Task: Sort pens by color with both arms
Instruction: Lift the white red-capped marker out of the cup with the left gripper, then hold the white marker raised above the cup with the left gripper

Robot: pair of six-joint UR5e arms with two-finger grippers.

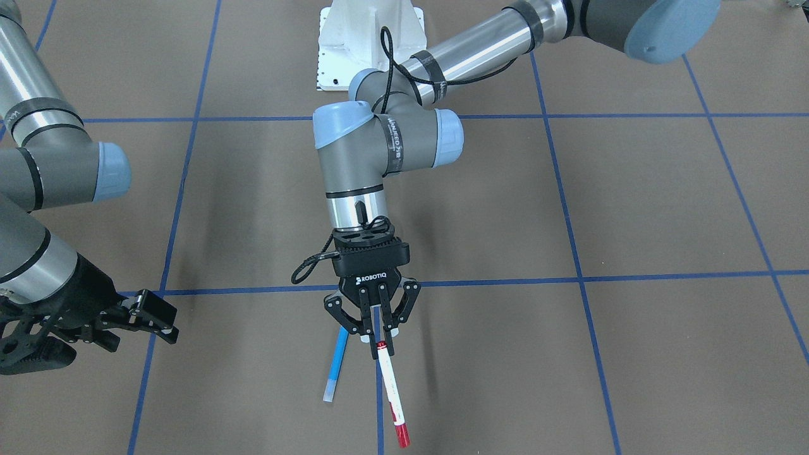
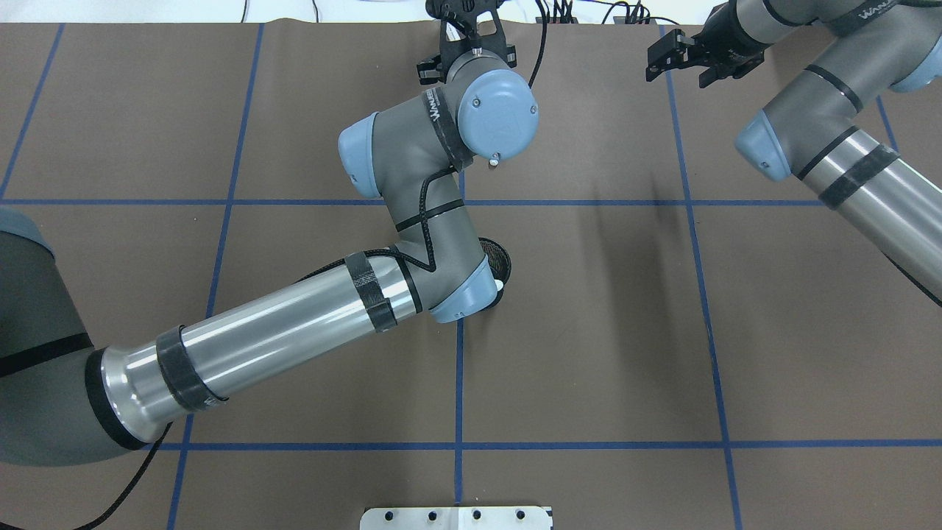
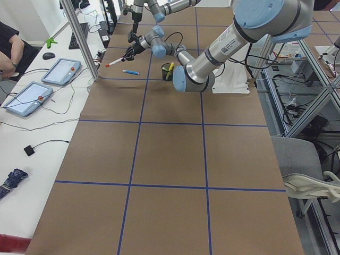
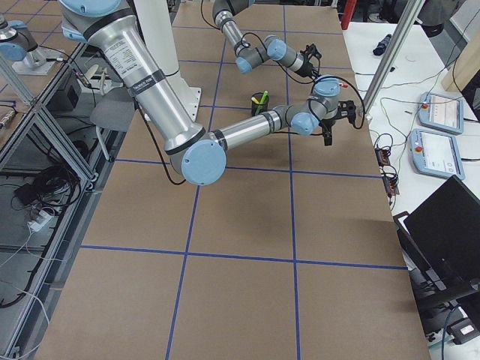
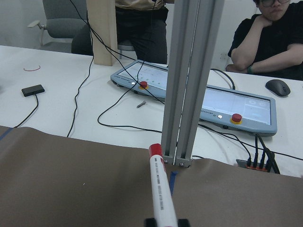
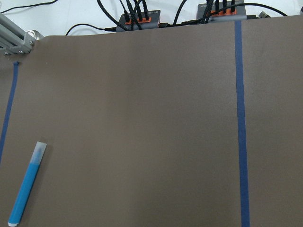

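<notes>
Facing the robot across a brown mat (image 1: 663, 189) ruled with blue tape (image 1: 632, 277): the left arm (image 1: 468, 50) comes in from 1 o'clock and bends down to the middle; its left claw (image 1: 379, 332) points to 6 o'clock and is clamped on the upper end of a white pen with red ends (image 1: 390, 392), which slants towards 5 o'clock; a blue pen (image 1: 335, 363) lies flat on the mat just beside it, at the claw's 7 o'clock, pale cap farthest from the robot; at 8 o'clock, by the picture's edge, the right claw (image 1: 140, 335) hangs with fingers apart, holding nothing. From above and behind: the left arm's wrist covers most of its claw at 12 o'clock; a black mesh cup (image 2: 502, 258) peeks out from under that arm at the centre; the right claw is at 1 o'clock, well apart from the cup. From the table's left end: the cup holds yellow and green pens (image 3: 170, 68); the blue pen lies on the mat at the cup's 9 o'clock; the white pen juts from the left claw just beyond it. From the table's right end: the cup stands mid-table with both pens upright in it. Left wrist camera: the white pen runs from 6 o'clock up to the centre, red tip foremost; past it stand a metal post (image 5: 187, 80) and control tablets (image 5: 239, 106) with red buttons; a seated person (image 5: 265, 42) in black is at 1 o'clock. Right wrist camera: the blue pen lies at 8 o'clock, pale cap pointing to 1 o'clock.
</notes>
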